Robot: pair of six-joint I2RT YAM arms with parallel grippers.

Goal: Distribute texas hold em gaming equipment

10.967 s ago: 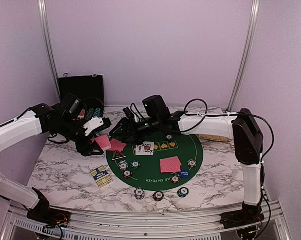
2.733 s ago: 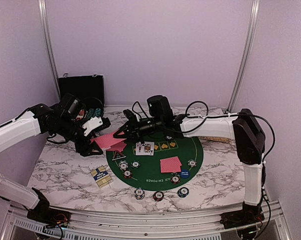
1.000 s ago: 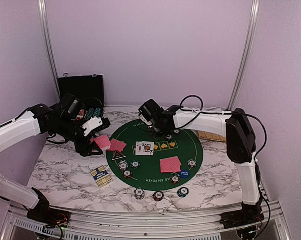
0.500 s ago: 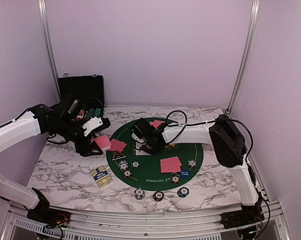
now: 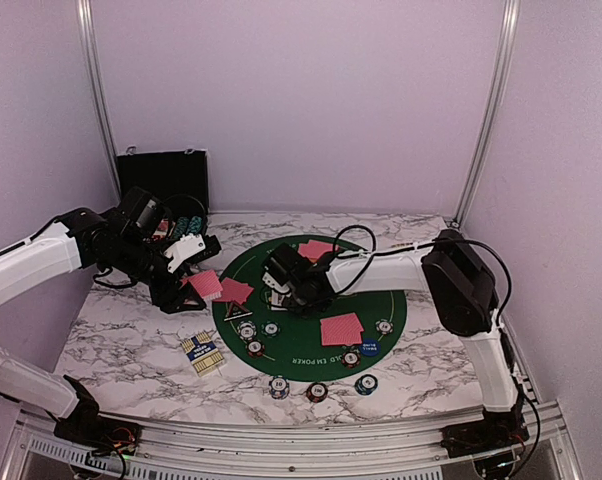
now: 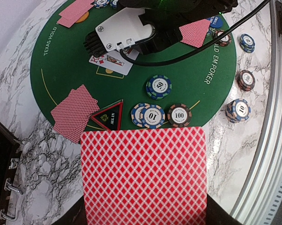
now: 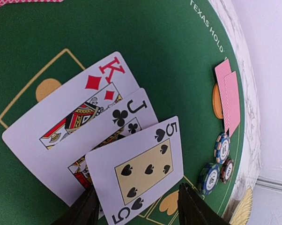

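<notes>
1. Three face-up cards lie in a fan at the middle of the green mat [image 5: 386, 290]: the king of diamonds [image 7: 80, 108], the jack of clubs [image 7: 127, 117] and the five of spades [image 7: 141, 171]. They lie over the printed yellow boxes, so I judge them to be the shared cards.
2. The right pincer [image 7: 136, 206] stands low over the five, with its fingers apart on both sides of the card's near end. It pinches nothing, and the five rests flat on the jack, so it looks released.
3. The left pincer [image 5: 186, 283] is closed on the red-backed deck [image 6: 143, 176]. It holds the deck back up, just outside the left rim of the mat, probably so the other arm can take from it. I cannot tell how many cards are in it.
4. One red-backed pair [image 6: 75, 112] lies at the rim beside the black triangular button [image 6: 109, 115]. The striped chips [image 6: 158, 86] stand near it. A second pair [image 7: 227, 93] half covers the orange button [image 7: 218, 101]. These look like players' places.
5. The counter [image 5: 121, 340] is white marble with grey veins. A black case [image 5: 163, 175] stands at its back left, against lilac walls with metal posts.
</notes>
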